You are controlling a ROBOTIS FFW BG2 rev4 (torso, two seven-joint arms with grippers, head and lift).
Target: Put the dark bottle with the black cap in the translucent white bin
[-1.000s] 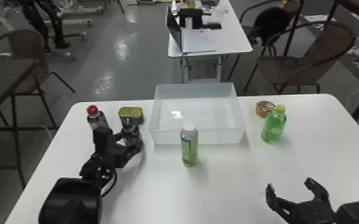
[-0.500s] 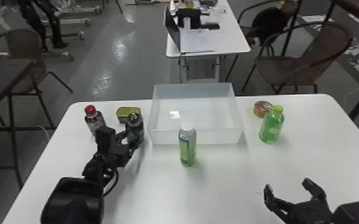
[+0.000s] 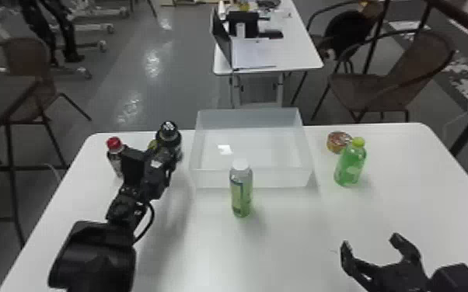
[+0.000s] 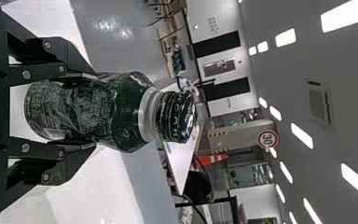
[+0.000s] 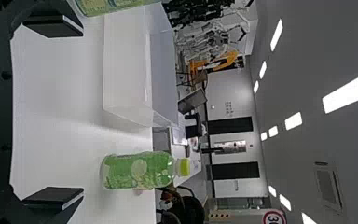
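1. Your left gripper [image 3: 166,154] has its two fingers [image 4: 77,159] closed around the body of the dark bottle [image 3: 170,136], one on each side, so far apart as the bottle is wide.
2. This bottle, with its black cap [image 4: 176,116] on, is outside the translucent white bin [image 3: 254,178], near its left side.
3. Your right gripper [image 3: 371,244] is at the near right part of the table [image 3: 283,244]; its fingers are wide apart and hold nothing.
4. You see a white-capped bottle [image 3: 241,194] standing before the bin.
5. On the right of the bin stands a green bottle [image 3: 349,167], with a small round can [image 3: 338,140] just beside.
6. A red-capped bottle [image 3: 114,153] is left of the dark one.
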